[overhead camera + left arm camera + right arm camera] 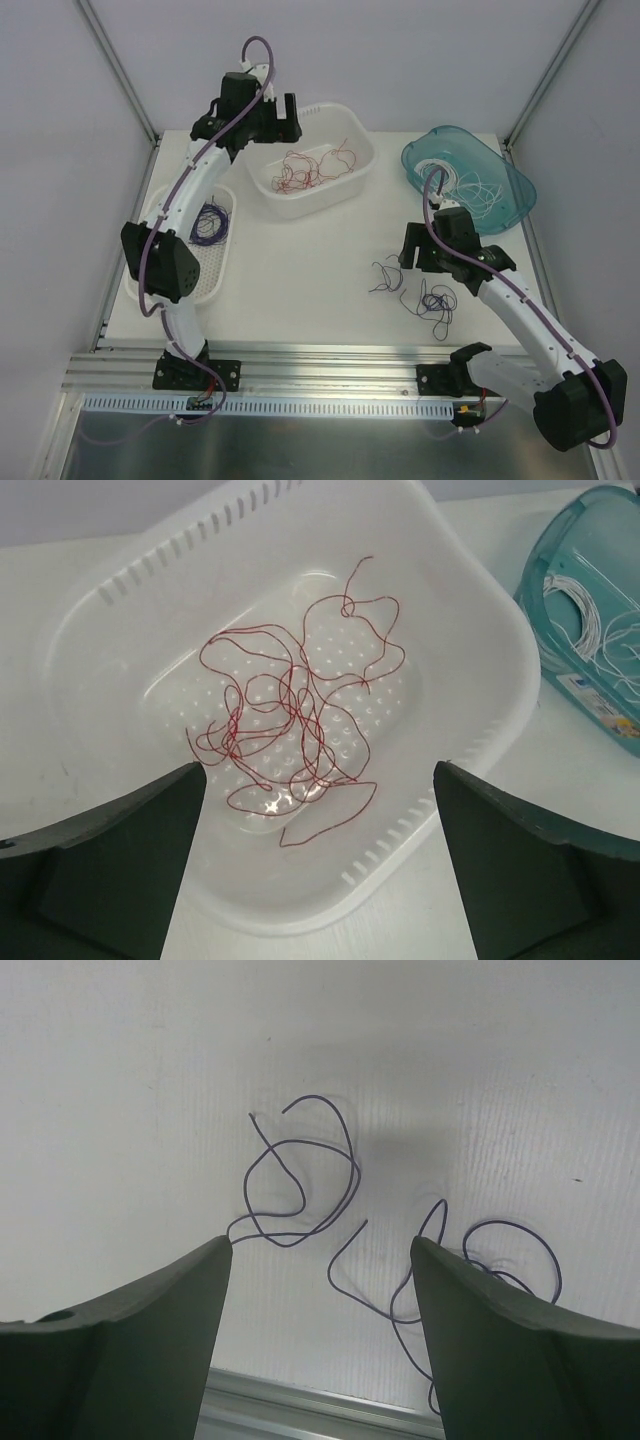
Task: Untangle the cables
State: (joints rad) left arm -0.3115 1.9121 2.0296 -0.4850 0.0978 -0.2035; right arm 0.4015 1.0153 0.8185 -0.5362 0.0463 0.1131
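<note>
We are hovering our right gripper, jaws spread and empty, over the loose purple cables, likely needing next to pinch one strand free.

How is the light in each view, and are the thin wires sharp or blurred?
Top external: soft, even light, with glare on the metal rail. Left wrist: the red wires are sharp, with small glints on the basket floor. Right wrist: the purple wires are sharp and cast faint shadows on the table.
</note>
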